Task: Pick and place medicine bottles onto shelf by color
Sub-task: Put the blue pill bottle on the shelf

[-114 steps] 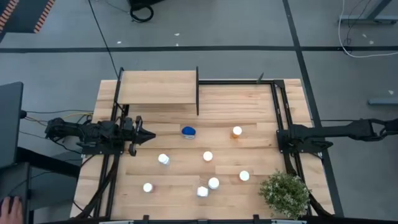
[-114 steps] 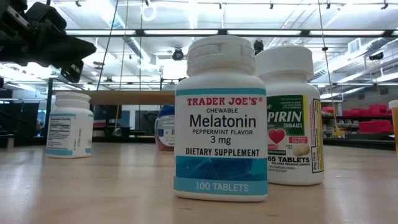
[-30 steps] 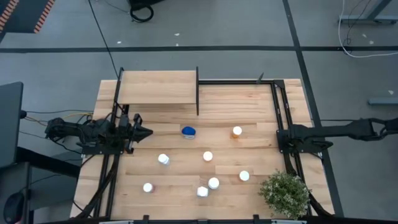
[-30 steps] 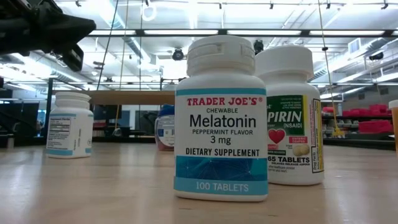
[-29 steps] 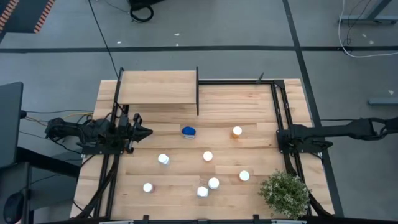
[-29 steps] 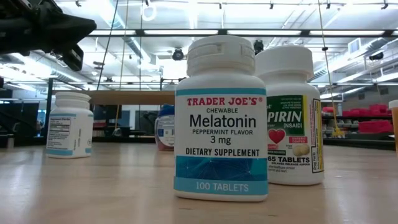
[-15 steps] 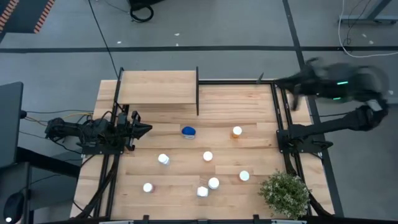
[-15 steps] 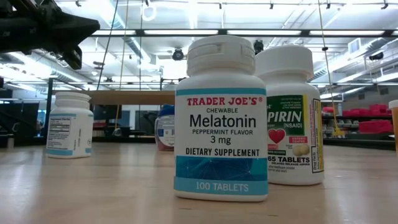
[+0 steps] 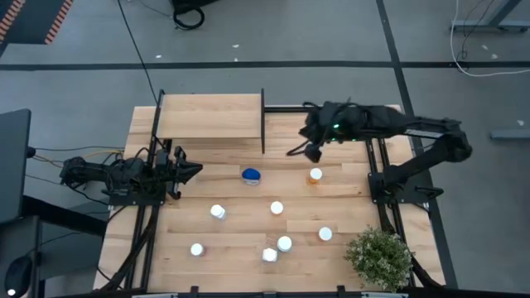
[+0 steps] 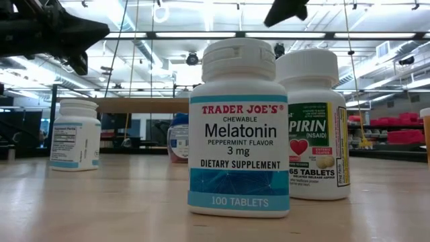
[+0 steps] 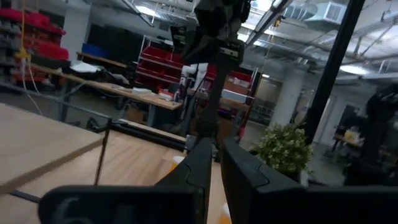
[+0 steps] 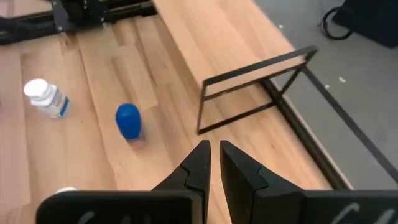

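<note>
Several white-capped medicine bottles stand upright on the plank table, among them one (image 9: pixel 218 212) near the left and one (image 9: pixel 277 208) mid-table. An orange bottle (image 9: pixel 315 175) and the blue-topped bottle (image 9: pixel 251 175) stand farther back. The shelf (image 9: pixel 209 116) is a light board on a black frame at the far left. My left gripper (image 9: pixel 195 170) hovers shut at the left edge, pointing right. My right gripper (image 9: pixel 293 151) hangs slightly open above the table, between the shelf frame and the orange bottle. In the right wrist view the blue-topped bottle (image 12: pixel 128 120) stands ahead of the right gripper (image 12: pixel 214 158).
A green potted plant (image 9: pixel 379 257) stands at the near right corner. Black frame rails (image 9: pixel 368 141) run along the right side and the far edge. The shelf's upright frame end (image 12: pixel 255 93) stands just ahead of my right gripper. In the low view, the melatonin bottle (image 10: pixel 238 128) and an aspirin bottle (image 10: pixel 316 128) stand close.
My right arm has swung fast from its place at the table's right edge, over the far right corner, toward the table's left. Its gripper now hangs above the far middle of the table, near the shelf. No bottle has moved.
</note>
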`<state>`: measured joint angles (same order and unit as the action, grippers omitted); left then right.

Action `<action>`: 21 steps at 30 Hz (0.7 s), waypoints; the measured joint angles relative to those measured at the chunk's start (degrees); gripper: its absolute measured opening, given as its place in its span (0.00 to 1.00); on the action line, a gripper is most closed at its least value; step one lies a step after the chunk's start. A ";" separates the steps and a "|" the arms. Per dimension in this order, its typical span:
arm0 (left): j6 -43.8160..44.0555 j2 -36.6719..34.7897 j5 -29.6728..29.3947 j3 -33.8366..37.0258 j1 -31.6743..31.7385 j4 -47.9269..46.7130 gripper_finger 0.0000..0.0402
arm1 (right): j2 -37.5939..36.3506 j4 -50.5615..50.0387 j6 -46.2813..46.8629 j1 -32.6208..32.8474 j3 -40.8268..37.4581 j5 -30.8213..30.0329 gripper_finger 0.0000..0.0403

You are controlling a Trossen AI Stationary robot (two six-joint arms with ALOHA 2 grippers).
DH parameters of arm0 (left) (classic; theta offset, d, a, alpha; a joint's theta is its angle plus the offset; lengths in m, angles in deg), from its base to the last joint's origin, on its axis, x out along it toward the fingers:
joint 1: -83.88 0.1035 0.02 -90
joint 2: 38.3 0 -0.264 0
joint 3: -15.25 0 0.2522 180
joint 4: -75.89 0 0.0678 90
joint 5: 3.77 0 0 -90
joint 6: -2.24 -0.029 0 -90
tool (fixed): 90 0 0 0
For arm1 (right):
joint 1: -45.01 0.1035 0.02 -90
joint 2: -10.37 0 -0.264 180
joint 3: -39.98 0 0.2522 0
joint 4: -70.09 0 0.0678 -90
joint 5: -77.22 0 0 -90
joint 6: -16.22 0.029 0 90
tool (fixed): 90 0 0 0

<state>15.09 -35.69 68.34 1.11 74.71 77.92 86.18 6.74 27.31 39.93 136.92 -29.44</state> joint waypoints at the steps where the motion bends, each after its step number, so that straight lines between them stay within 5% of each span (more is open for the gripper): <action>1: -0.73 0.00 0.00 -0.01 0.00 0.00 0.11 | 0.62 0.63 0.90 0.04 0.00 -0.31 0.10; 6: -2.38 0.59 -3.72 -2.44 0.00 -5.24 0.15 | 1.55 1.57 4.62 0.09 -0.13 -3.01 0.10; 12: -5.04 8.24 -9.29 -17.43 0.01 -23.88 0.23 | 1.42 2.07 10.00 0.63 -0.45 -6.21 0.10; 21: -10.49 20.99 -9.38 -29.74 0.00 -27.56 0.42 | 1.48 17.12 21.73 4.50 -17.19 -10.03 0.10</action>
<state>4.60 -14.70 58.96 -28.64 74.71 50.36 87.66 23.86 49.03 44.43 119.73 -39.46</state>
